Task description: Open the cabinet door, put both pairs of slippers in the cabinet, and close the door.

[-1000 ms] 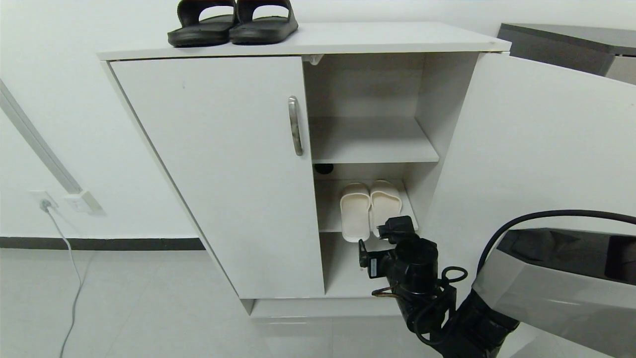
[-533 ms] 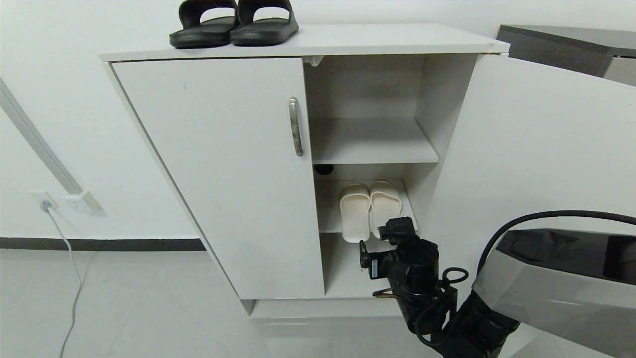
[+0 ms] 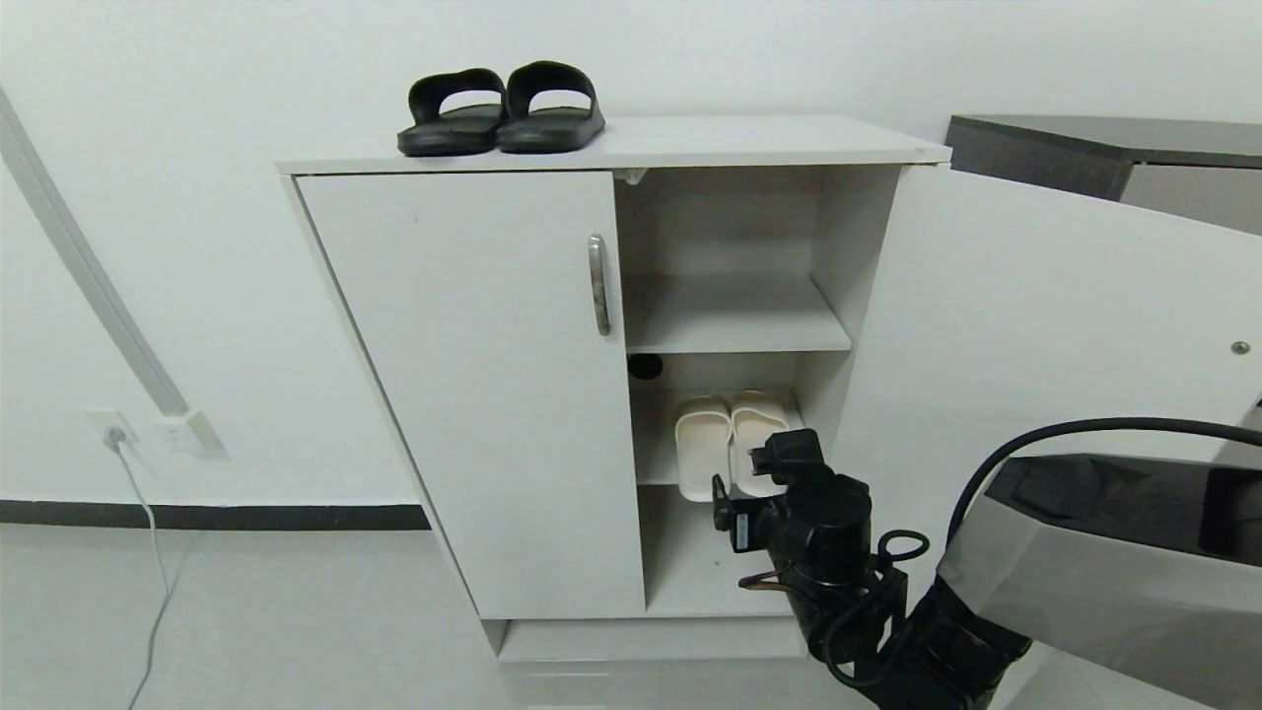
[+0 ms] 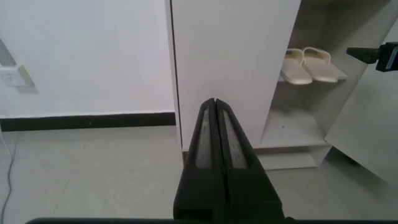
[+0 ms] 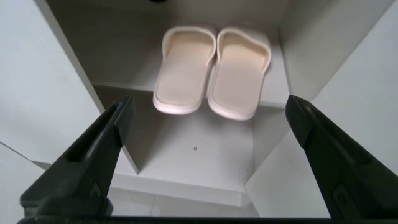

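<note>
Cabinet: white wooden cabinet [image 3: 769, 143] on a grey tiled floor [image 3: 296, 631]; right door [image 3: 1035, 325] swung wide open, left door [image 3: 473, 394] shut, with a metal bar handle [image 3: 598, 285].
Cream pair: cream foam slippers [image 3: 715, 449] lie side by side on the middle shelf [image 3: 656, 434], near ends slightly over its front edge.
Black pair: black strap slippers [image 3: 501, 128] sit touching on the cabinet top, above the shut door.
Right tool [image 5: 208, 112]: spread wide, empty, before the open compartment.
Left tool [image 4: 214, 102]: fingers pressed together, holding nothing, well back from the shut door.
</note>
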Robot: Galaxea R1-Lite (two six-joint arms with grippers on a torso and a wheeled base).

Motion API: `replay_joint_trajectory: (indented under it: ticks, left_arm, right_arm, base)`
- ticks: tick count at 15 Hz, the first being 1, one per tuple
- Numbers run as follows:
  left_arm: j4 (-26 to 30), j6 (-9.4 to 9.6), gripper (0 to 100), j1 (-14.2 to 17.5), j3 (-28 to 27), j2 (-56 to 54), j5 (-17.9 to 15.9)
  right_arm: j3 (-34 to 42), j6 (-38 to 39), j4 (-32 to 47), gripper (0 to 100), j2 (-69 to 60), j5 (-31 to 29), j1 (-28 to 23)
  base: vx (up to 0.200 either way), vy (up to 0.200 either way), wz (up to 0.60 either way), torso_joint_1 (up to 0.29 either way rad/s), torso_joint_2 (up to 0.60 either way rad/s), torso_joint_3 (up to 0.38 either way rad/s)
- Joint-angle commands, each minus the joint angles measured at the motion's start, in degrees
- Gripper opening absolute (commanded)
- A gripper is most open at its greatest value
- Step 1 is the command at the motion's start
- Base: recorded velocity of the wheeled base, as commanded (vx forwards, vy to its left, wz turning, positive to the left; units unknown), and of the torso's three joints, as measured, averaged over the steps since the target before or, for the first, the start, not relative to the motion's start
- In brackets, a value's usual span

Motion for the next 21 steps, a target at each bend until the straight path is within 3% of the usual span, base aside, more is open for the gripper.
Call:
replay_joint_trajectory:
  ticks: [1, 10, 21]
  left_arm:
    - [0.0, 0.02, 0, 0.1, 0.0, 0.1, 0.1]
    - [0.0, 0.11, 0, 0.1, 0.0, 0.1, 0.1]
    - [0.0, 0.2, 0, 0.0, 0.0, 0.1, 0.0]
  right_arm:
    - [-0.1, -0.3, -0.1, 100, 0.0, 0.0, 0.0]
    - [0.0, -0.4, -0.1, 100, -0.2, 0.0, 0.1]
    - [-0.2, -0.4, 0.0, 100, 0.0, 0.1, 0.0]
  base:
    - [0.0, 0.0, 0.0, 0.002, 0.0, 0.203]
    - [0.0, 0.0, 0.0, 0.0, 0.0, 0.038]
    - [0.0, 0.2, 0.0, 0.004, 0.0, 0.003]
